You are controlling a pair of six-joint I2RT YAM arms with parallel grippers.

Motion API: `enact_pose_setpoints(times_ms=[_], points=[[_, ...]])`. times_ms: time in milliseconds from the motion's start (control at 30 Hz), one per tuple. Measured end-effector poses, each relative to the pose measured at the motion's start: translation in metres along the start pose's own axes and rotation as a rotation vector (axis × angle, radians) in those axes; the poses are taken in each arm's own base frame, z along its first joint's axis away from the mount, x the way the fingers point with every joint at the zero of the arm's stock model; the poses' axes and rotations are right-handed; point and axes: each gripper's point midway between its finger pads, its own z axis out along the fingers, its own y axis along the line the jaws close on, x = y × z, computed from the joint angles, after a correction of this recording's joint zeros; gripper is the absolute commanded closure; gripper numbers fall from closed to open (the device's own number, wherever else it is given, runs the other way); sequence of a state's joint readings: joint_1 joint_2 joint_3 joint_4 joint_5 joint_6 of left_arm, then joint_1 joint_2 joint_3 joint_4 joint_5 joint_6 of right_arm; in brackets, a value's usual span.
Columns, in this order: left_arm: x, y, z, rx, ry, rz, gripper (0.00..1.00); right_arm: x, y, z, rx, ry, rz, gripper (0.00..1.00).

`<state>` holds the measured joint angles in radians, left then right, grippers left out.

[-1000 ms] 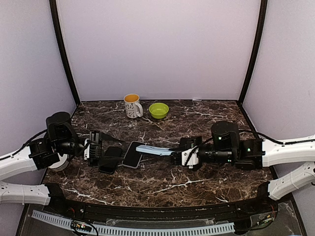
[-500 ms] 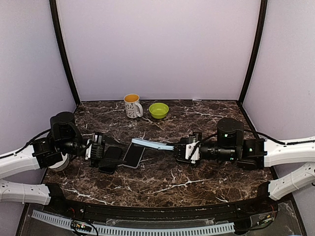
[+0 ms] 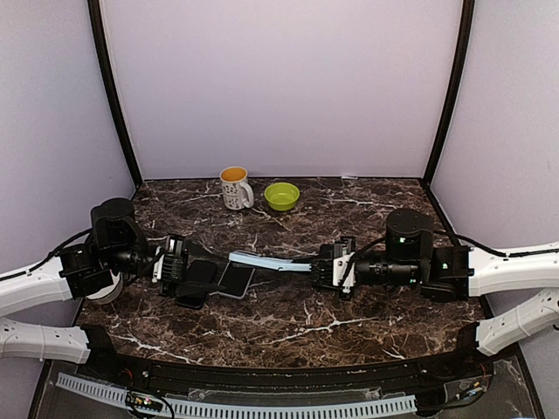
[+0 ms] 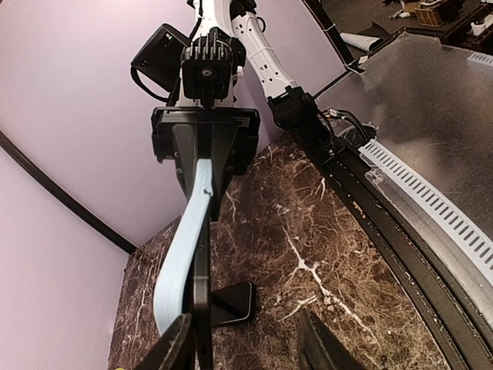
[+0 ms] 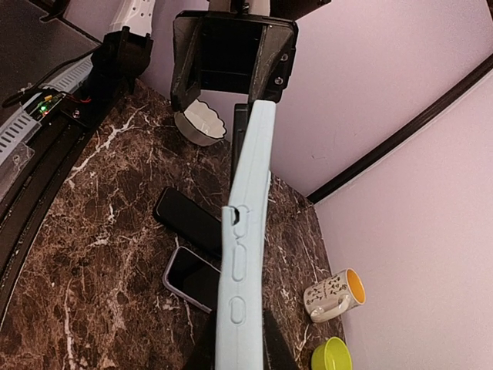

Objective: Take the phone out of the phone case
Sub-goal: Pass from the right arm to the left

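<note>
My right hand (image 3: 321,266) is clamped tight on one end of the pale blue soft phone case (image 3: 271,261), which I have held up on edge above the dark marble-patterned worktop (image 3: 349,323), stretched across towards my left hand (image 3: 201,272). The left hand's fingers (image 4: 176,347) stand partway apart. The case's far end comes down beside one of them, but I cannot tell whether that hand actually has hold of it. A thin dark strip runs along the case in both wrist views, and I cannot make out what it is. Just below the case's left end, a dark phone with a silver rim (image 3: 237,279) lies flat on the worktop, screen up, apart from the case. A plain black flat slab (image 5: 187,218) lies next to it, under my left hand. Well back, near the rear wall, a white patterned mug with a yellow inside (image 3: 234,188) stands just beside a small lime-green bowl (image 3: 281,195).
</note>
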<state>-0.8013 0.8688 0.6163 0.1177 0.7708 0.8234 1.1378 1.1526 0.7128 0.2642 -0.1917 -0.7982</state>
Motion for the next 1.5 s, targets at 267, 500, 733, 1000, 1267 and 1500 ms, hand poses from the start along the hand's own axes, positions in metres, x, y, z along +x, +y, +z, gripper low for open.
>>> enact_pose_setpoints(times_ms=[267, 500, 733, 1000, 1267, 1500], points=[[0.0, -0.001, 0.001, 0.007, -0.004, -0.004, 0.51, -0.003, 0.002, 0.002, -0.018, -0.014, 0.005, 1.0], [0.001, -0.001, 0.001, 0.009, -0.002, -0.006, 0.49, -0.008, 0.003, 0.007, -0.031, -0.031, 0.007, 1.0], [0.002, -0.001, 0.001, 0.004, 0.003, -0.005, 0.57, -0.014, 0.006, 0.016, -0.023, -0.051, 0.012, 1.0], [0.01, 0.012, 0.001, -0.061, 0.054, 0.013, 0.7, -0.017, 0.005, 0.035, 0.027, -0.051, 0.034, 1.0], [0.015, 0.024, -0.001, -0.124, 0.092, 0.031, 0.83, -0.018, 0.003, 0.043, 0.054, -0.055, 0.055, 1.0], [0.019, 0.021, 0.0, -0.115, 0.105, 0.032, 1.0, -0.017, 0.004, 0.045, 0.054, -0.048, 0.061, 1.0]])
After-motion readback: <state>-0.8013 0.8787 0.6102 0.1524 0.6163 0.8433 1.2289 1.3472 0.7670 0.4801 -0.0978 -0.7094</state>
